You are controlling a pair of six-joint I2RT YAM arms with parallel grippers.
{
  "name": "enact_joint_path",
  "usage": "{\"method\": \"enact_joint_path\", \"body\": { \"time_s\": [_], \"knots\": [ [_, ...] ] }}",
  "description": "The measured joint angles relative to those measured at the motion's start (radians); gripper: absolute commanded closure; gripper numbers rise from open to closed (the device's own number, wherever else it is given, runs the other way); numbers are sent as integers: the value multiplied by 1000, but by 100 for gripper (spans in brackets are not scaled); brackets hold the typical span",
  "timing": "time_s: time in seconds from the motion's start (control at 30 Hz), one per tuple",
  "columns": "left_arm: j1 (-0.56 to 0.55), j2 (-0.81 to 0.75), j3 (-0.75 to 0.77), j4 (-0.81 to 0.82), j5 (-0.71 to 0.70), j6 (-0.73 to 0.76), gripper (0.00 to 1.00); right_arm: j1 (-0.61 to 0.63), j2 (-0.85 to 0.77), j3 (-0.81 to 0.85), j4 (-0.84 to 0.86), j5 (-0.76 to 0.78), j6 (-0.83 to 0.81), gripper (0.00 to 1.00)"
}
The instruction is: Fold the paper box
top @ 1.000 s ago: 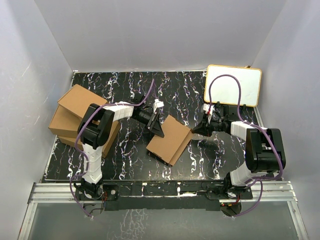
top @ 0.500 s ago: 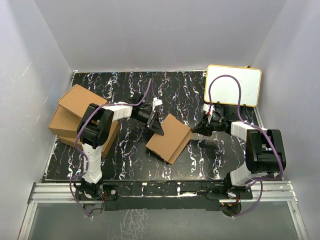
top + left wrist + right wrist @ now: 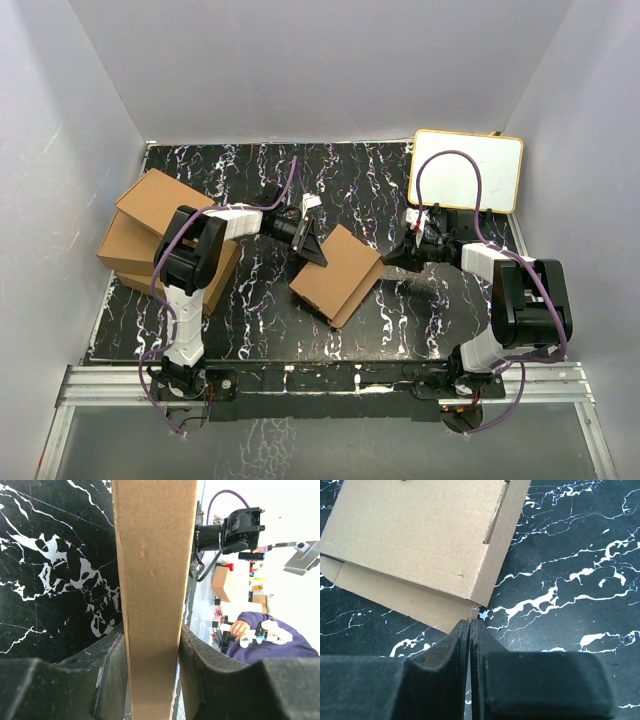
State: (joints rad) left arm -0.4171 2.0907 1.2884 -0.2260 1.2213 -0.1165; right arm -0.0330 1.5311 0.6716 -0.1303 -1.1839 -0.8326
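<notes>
The paper box (image 3: 337, 274) is a flat brown cardboard mailer lying in the middle of the black marbled table. My left gripper (image 3: 312, 246) is shut on its upper left edge. In the left wrist view the cardboard panel (image 3: 152, 570) runs up between both fingers (image 3: 107, 675), and my left gripper (image 3: 152, 680) pinches it. My right gripper (image 3: 395, 258) is shut at the box's right corner. In the right wrist view the box (image 3: 420, 535) fills the upper left. The tips of my right gripper (image 3: 470, 623) touch a small cardboard tab at its near corner.
A pile of ready-made brown boxes (image 3: 150, 225) stands at the table's left edge. A white board with a yellow rim (image 3: 467, 170) lies at the back right. Grey walls close in the back and both sides. The table (image 3: 240, 170) is bare black marble elsewhere.
The left gripper has drawn the box a little to the left and toward the back. The right gripper has stayed still at the box's right corner.
</notes>
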Motion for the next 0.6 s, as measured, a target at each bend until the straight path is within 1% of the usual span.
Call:
{"method": "enact_joint_path", "body": {
  "time_s": [0.17, 0.4, 0.6],
  "knots": [
    [5, 0, 0, 25, 14, -40, 98, 0, -10, 0, 3, 0, 5, 92],
    [11, 0, 0, 84, 48, -102, 98, 0, -66, 0, 20, 5, 28, 92],
    [13, 0, 1, 98, 52, -134, 98, 7, -70, 8, 21, 27, 45, 92]
  ]
}}
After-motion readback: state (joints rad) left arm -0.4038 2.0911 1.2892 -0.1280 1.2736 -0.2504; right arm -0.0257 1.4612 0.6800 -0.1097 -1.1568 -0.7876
